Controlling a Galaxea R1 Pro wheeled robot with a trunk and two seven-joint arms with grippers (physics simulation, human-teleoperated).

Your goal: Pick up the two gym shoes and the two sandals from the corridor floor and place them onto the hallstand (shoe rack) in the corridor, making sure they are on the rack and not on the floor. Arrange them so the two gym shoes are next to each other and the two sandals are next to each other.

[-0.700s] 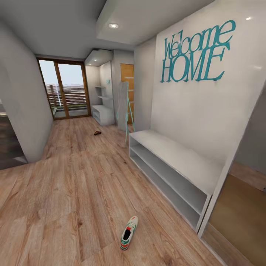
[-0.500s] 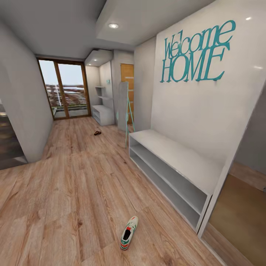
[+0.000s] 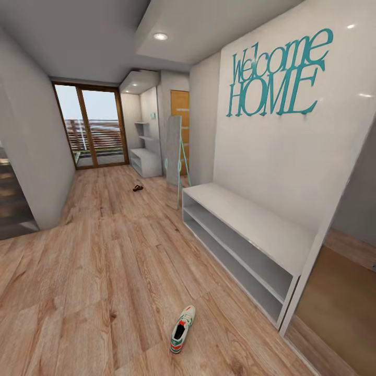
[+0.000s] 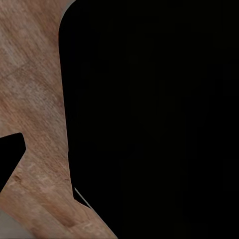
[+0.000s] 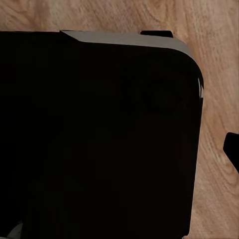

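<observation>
Looking down my corridor floor [image 3: 104, 271], a dark sandal [image 3: 137, 188] lies far off at about 11 o'clock, near the grey hallstand [image 3: 146, 162] by the glass door. One gym shoe [image 3: 182, 322] lies close ahead at 12 o'clock, about on my centreline, its long axis running toward 1 o'clock, heel nearest me. The white bench [image 3: 245, 235] stands at 2 o'clock. Neither arm looks clearly nearer the shoe. I cannot tell whether either hand is open or closed.
</observation>
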